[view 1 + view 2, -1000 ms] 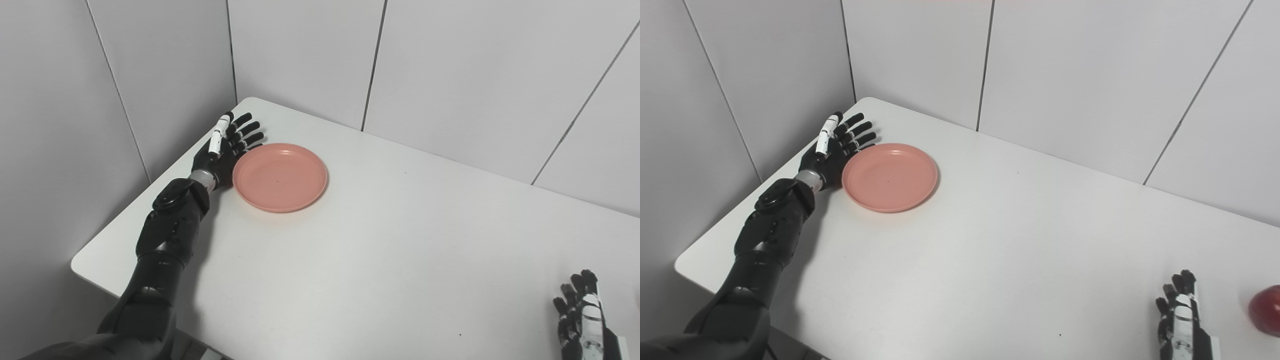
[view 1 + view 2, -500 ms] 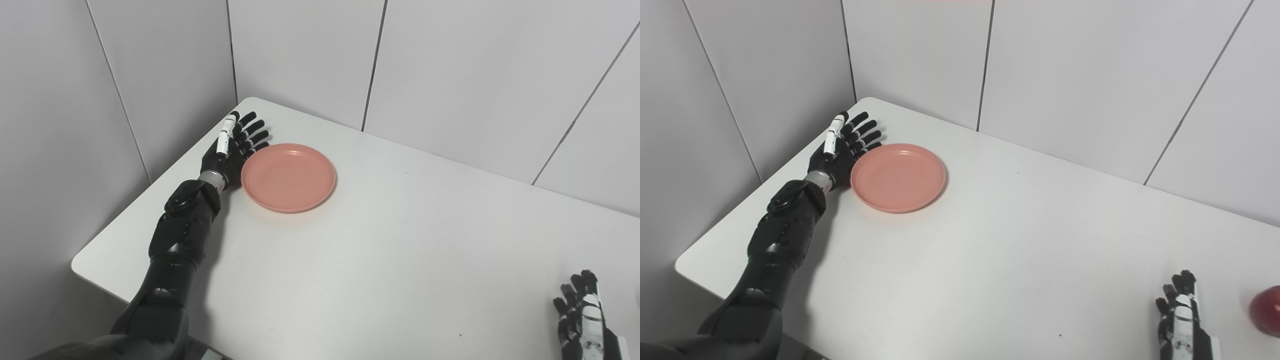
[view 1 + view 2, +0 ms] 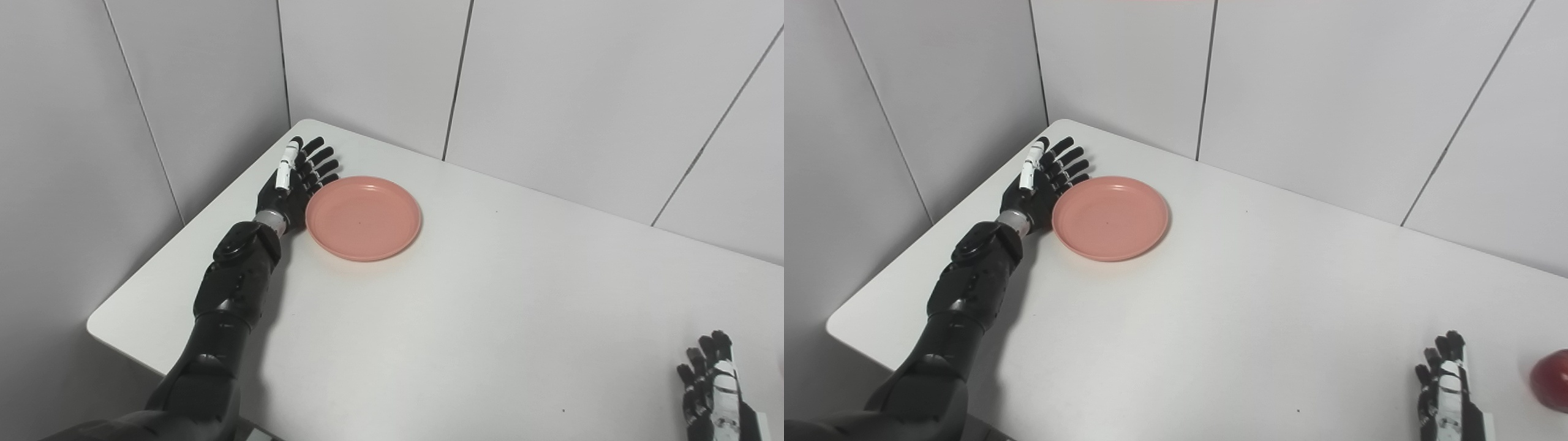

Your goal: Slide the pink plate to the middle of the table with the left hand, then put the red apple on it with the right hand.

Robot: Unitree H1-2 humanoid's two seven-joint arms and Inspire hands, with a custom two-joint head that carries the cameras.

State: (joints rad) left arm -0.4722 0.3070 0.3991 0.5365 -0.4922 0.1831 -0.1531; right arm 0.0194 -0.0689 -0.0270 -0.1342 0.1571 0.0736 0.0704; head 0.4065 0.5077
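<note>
One pink plate [image 3: 363, 218] at far-left of white table [image 3: 465, 318], left hand [image 3: 293, 184] flat, fingers spread, pressed against its left rim. One red apple [image 3: 1551, 380] at right edge, near right hand [image 3: 1445, 383], fingers apart, empty. Grey panelled walls [image 3: 551, 79] behind.

Round plastic plate [image 3: 363, 218]: plain salmon pink. Smooth round apple [image 3: 1550, 380]: dark red. Left robot hand [image 3: 293, 187]: black, 1 white strip. Right robot hand [image 3: 1444, 395]: black, white back. Flat tabletop [image 3: 490, 318]: white. Panelled walls [image 3: 551, 79]: pale grey, dark seams.
</note>
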